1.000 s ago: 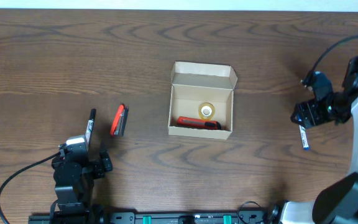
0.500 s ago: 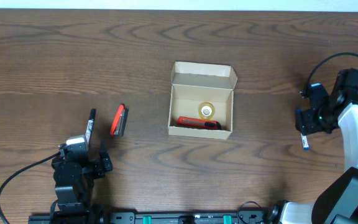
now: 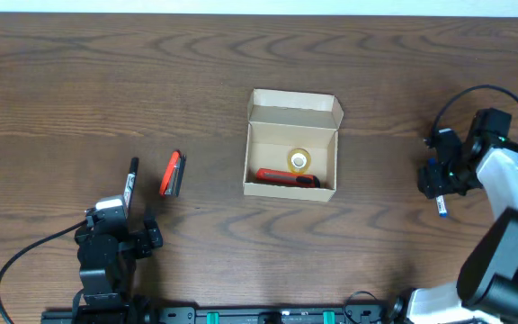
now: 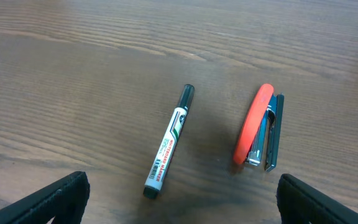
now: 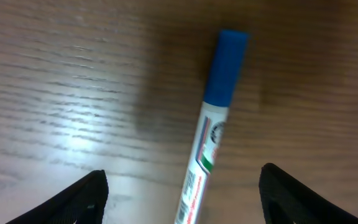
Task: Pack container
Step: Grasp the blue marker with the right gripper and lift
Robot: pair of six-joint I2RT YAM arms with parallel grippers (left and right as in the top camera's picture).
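Note:
The tan cardboard container (image 3: 291, 160) stands open mid-table, holding a tape roll (image 3: 299, 161) and a red tool (image 3: 288, 177). My right gripper (image 3: 435, 178) is open over a blue-capped marker (image 5: 211, 130), which lies on the table between the two fingers; the marker's end shows in the overhead view (image 3: 442, 207). My left gripper (image 3: 115, 236) is open and empty at the front left. A black-capped marker (image 4: 168, 140) and a red stapler (image 4: 258, 129) lie ahead of it; they also show in the overhead view as the marker (image 3: 130, 180) and the stapler (image 3: 172, 174).
The container's lid flap (image 3: 295, 105) stands up at its far side. A black cable (image 3: 34, 247) runs by the left arm's base. Bare wooden table (image 3: 151, 72) surrounds the things.
My right arm has swung and dropped towards the blue-capped marker, its gripper now straddling it. The left arm and the other things have not moved.

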